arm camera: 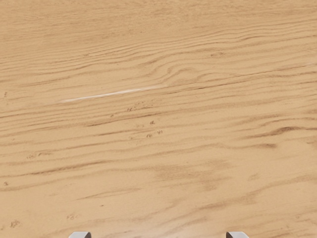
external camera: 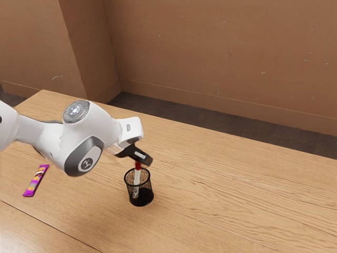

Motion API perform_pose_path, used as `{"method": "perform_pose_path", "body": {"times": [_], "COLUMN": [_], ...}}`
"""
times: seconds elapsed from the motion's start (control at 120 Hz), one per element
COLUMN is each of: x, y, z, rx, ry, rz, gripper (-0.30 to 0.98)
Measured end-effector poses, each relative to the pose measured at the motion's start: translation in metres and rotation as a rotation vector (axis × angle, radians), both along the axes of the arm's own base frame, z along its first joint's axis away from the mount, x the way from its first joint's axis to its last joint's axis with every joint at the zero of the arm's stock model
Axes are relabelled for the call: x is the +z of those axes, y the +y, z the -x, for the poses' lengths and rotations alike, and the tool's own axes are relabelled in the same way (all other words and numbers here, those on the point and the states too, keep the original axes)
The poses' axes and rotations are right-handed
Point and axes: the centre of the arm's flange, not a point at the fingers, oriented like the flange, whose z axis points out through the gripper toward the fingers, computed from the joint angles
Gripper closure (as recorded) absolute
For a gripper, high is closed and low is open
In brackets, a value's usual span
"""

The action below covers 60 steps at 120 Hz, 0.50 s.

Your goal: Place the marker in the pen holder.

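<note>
Letting go is the step in hand, I'd say, b/c the marker (external camera: 137, 177) is in the pen holder (external camera: 144, 198), low in the exterior view and a bit left of the middle. It stands almost straight up w/ its white part down in the mesh cup and its red end poking out past the rim. The fingers (external camera: 148, 160) are right above that red end. They are open: the wrist view has their tips far apart w/ nothing pinched. I can't tell if one brushes the red end. Next, my arm (external camera: 92, 126) needs to go up, nice & slow, w/ the fingers kept wide. If it slides sideways too soon, it might bump the marker or tip the cup on the bench (external camera: 237, 195). The shiny snack pack (external camera: 36, 181), lower left of the frame, isn't part of the job, so pls leave it be.
</note>
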Motion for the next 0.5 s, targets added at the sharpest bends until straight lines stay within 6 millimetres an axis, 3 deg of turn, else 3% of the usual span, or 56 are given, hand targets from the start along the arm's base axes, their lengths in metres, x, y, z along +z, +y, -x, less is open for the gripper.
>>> {"method": "perform_pose_path", "body": {"times": [0.042,0.075,0.167,0.25,0.317,0.383,0.5], "x": [0.007,0.024,0.122,0.172,0.208,0.226,0.233], "y": [-0.007,-0.012,-0.021,-0.014,-0.005,0.011,0.042], "z": [-0.003,-0.013,-0.067,-0.095,-0.102,-0.098,-0.09], "rx": [-0.01,-0.019,-0.022,-0.011,-0.017,-0.039,-0.066], "ry": [-0.009,-0.022,-0.026,0.084,0.173,0.257,0.379], "rz": [0.002,0.0,-0.012,-0.016,-0.02,-0.049,-0.092], "gripper": [0.27,0.23,0.15,0.1,0.07,0.05,0.03]}}
